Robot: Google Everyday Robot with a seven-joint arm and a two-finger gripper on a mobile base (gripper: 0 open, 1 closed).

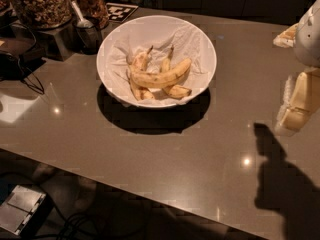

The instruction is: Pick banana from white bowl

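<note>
1. Camera view: the banana (160, 78) lies across two other bananas (175, 90) in the white bowl (111, 44), near the far edge of the desk (150, 159). Its long axis runs left to right.
2. The jaws hang at the desk's right edge, well apart from the banana, which lies to their left. They are fully open.

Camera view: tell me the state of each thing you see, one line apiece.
banana: lying in the bowl, across the others, not gripped.
other two bananas: lying partly under it.
white bowl: upright on the counter, paper-lined.
gripper: at the right edge, well apart from the bowl.
metal cup: upright, spoon standing in it.
glass jar: filled.
</note>
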